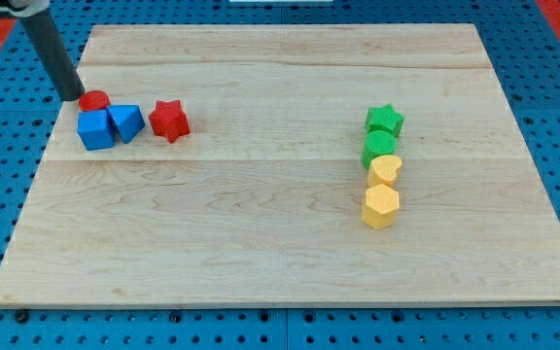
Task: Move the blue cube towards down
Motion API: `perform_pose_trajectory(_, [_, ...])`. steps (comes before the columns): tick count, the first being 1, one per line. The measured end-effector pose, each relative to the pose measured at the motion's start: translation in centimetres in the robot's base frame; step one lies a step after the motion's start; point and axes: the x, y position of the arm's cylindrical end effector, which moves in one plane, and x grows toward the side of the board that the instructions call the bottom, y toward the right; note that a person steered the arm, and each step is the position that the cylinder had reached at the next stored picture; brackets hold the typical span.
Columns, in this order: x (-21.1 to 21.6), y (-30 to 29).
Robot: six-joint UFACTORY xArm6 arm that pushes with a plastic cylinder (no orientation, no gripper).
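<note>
The blue cube (94, 129) sits near the board's left edge, toward the view's top. A blue triangular block (126, 122) touches its right side. A small red round block (93, 100) lies just above the cube, touching it. A red star (169, 121) stands a little right of the blue triangular block. My tip (72, 97) is at the view's upper left, just left of the red round block and above-left of the blue cube.
At the right, a column of blocks runs top to bottom: green star (385, 120), green block (381, 148), yellow heart (385, 170), yellow hexagon (380, 206). The wooden board (280, 243) lies on a blue perforated table.
</note>
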Motion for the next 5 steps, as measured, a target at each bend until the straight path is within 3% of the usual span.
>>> perform_pose_trajectory(3, [7.1,6.2])
perform_pose_trajectory(4, [7.7,8.1])
perform_pose_trajectory(5, [7.7,6.2])
